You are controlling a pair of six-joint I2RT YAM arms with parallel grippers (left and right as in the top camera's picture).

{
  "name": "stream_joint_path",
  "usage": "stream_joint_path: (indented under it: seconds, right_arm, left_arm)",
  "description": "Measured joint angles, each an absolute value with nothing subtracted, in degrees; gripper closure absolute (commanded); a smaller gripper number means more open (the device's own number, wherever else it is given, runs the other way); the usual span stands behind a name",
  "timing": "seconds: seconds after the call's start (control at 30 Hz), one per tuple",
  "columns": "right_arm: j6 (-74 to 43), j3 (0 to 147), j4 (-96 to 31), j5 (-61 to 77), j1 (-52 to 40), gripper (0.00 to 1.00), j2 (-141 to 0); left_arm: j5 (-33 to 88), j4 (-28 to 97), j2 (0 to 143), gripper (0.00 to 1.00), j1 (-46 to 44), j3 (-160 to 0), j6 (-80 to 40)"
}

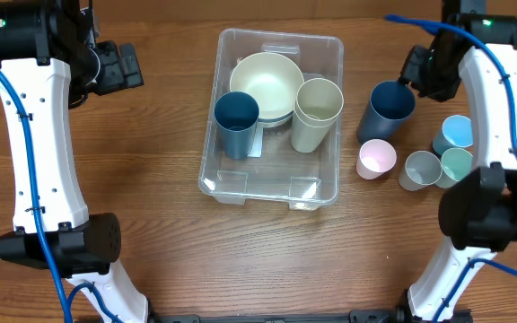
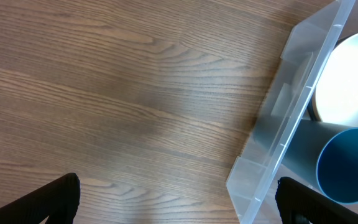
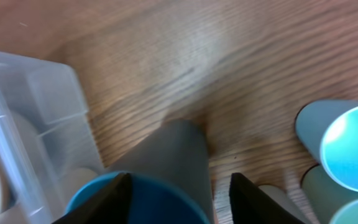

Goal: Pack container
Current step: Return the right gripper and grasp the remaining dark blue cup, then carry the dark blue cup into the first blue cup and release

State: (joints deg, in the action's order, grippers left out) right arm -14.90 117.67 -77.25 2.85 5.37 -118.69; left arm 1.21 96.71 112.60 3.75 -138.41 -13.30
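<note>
Once its closing jaws grip the standing blue cup (image 1: 386, 109), the right gripper (image 3: 180, 196) should clear the wall of the container (image 1: 267, 179), mid-table beside it, then lower the cup upright into its bare front.

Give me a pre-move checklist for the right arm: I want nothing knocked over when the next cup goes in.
1. Right gripper set around the rim of the loose dark blue cup: ok.
2. Firm grip on that cup: not yet.
3. Bare floor left in the container, near its front wall: ok.
4. Left gripper open and off to the container's side: ok.
5. Pink cup away from the loose cup's base: not ok, it stands close; probably best to lift straight up.
</note>
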Motion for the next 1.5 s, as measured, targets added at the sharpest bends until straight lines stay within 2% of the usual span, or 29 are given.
stream_joint_path:
  seconds: [0.3,0.37,0.5,0.57,0.97,1.27,1.33,1.5]
  right_arm:
    - [-15.0,117.3,-79.0,3.0,5.4,0.69,-120.6]
    - [-15.0,117.0,-79.1,3.0,5.4,0.80,-120.6]
    - [-15.0,116.9,-79.1,3.0,5.4,0.85,-120.6]
    - [-15.0,116.9,-79.1,3.0,5.4,0.96,-120.6]
    - [-15.0,119.3,-81.5,3.0,5.4,0.96,-120.6]
    - [-14.9,140.4,-95.1,2.9,4.4,0.96,-119.3]
    - [-14.9,143.7,-96.9,2.7,3.2,0.96,-118.0]
    - [-14.1,146.7,-96.9,2.6,-7.1,0.96,-111.4]
  left_arm:
    - [1.2,96.7,112.6,0.00,3.7,-138.4,-13.3]
    - [1.2,96.7,112.6,0.00,3.7,-138.4,-13.3]
    - [1.2,96.7,112.6,0.00,3.7,-138.4,-13.3]
    - [1.2,96.7,112.6,0.00,3.7,-138.4,-13.3]
    - [1.2,96.7,112.6,0.00,3.7,-138.4,-13.3]
    - [1.2,96.7,112.6,0.00,3.7,-138.4,-13.3]
    - [1.2,96.7,112.6,0.00,3.7,-138.4,-13.3]
    - [1.2,96.7,112.6,0.00,3.7,-138.4,-13.3]
